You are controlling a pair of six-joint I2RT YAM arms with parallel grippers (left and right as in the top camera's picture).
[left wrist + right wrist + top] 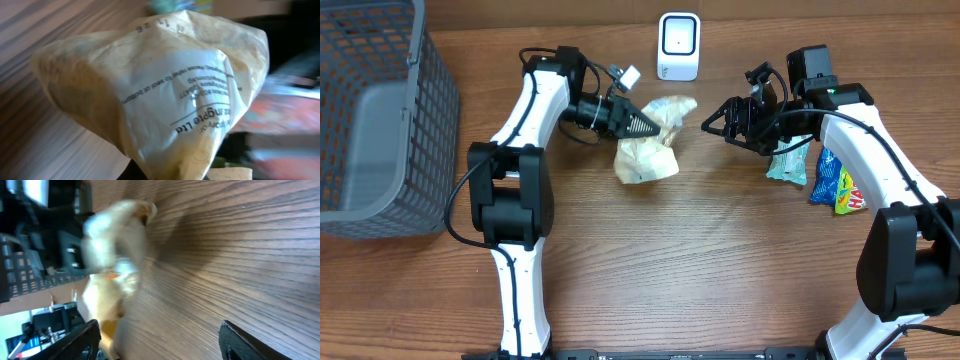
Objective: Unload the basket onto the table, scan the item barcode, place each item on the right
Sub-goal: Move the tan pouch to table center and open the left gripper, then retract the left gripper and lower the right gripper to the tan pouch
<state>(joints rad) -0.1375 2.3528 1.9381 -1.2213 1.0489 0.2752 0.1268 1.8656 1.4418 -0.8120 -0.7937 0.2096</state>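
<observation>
Only the overhead view takes in the whole desk (pixel 720 260): a white scanner (pixel 678 46) at the back edge, a grey mesh basket (pixel 430 90) at the back left corner, and a teal packet (pixel 788 166) beside a bright packet (pixel 838 185) near the right edge. The bag (pixel 648 150) sits mid-desk, just in front of the scanner. The left gripper (pixel 642 125) is clamped on the bag's upper part. Whether the lower end rests on the wood cannot be told.

The left wrist view alone shows the bag's print: black upside-down lettering on a white label and a stamped code near the top, with the fingers hidden behind the bag.

The right wrist view shows the right gripper (pixel 159 327) spread wide with nothing in it, the bag a pale blur beyond.

Bare wood runs along the front edge and between the grippers.

The bag is yellowish crinkled film, bunched to a point; the desk is dark-grained wood
</observation>
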